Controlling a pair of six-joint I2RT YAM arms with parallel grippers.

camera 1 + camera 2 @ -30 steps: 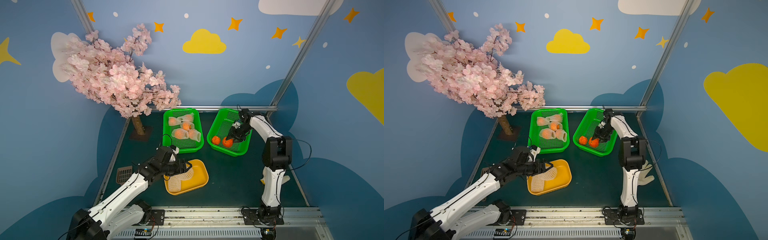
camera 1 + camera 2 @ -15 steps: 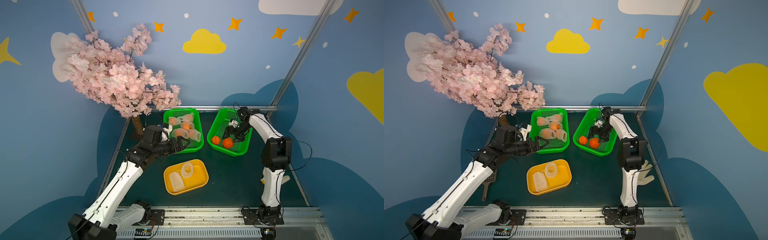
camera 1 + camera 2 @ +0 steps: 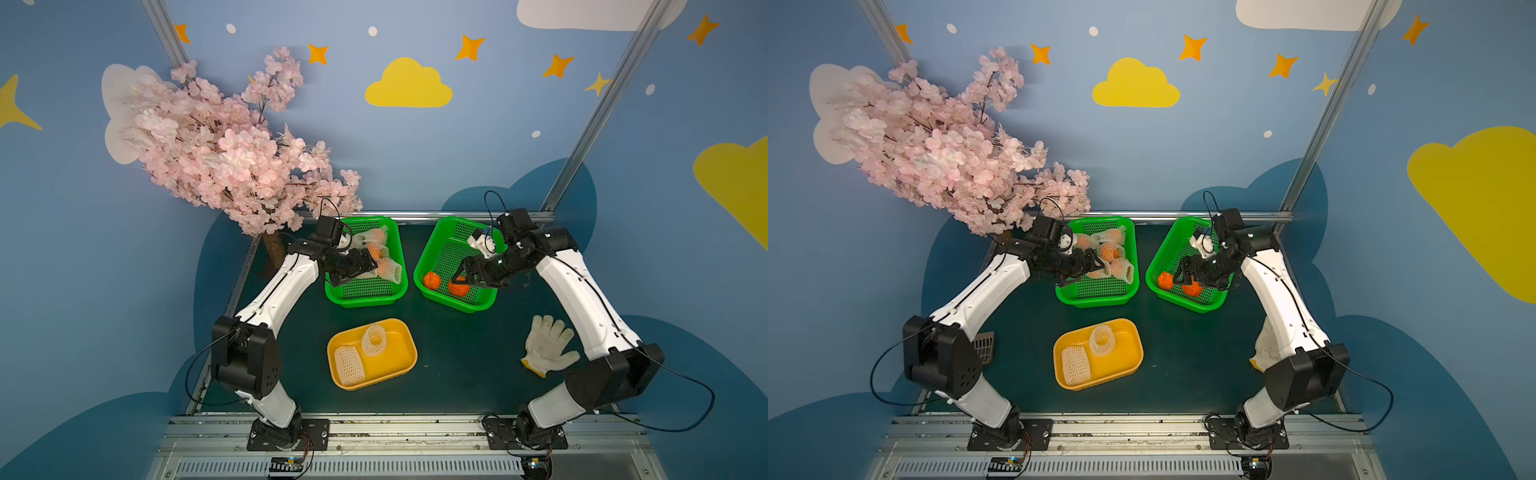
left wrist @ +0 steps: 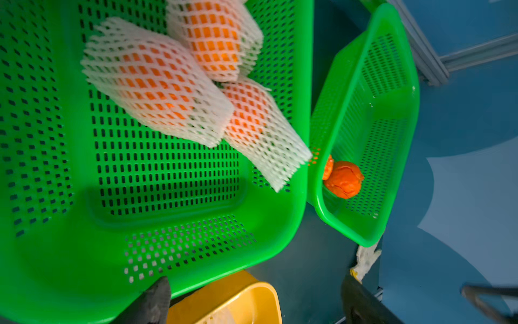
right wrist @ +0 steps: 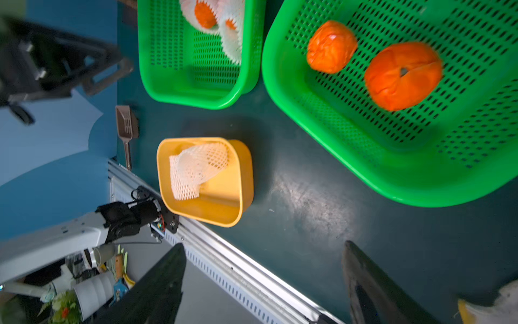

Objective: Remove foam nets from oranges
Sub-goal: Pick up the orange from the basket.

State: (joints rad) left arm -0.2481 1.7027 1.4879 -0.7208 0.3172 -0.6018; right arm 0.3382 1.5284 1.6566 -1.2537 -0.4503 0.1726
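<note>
Wide-spread left hand (image 3: 369, 267) hovers over the left green basket (image 3: 365, 297), holding nothing. It blocks some of the netted oranges (image 4: 157, 81) there, so the count is unclear in both top views. The right hand (image 3: 464, 275) is over the right green basket (image 3: 461, 305), fingers apart, empty, covering part of one of two bare oranges (image 5: 330, 47). Two empty foam nets (image 3: 349, 365) lie in the yellow tray (image 3: 401, 361) on the bench (image 3: 457, 374). In a top view the glove (image 3: 1264, 347) is mostly behind the right arm. Wrist views are blurry, with the fingertips in view at the bottom.
</note>
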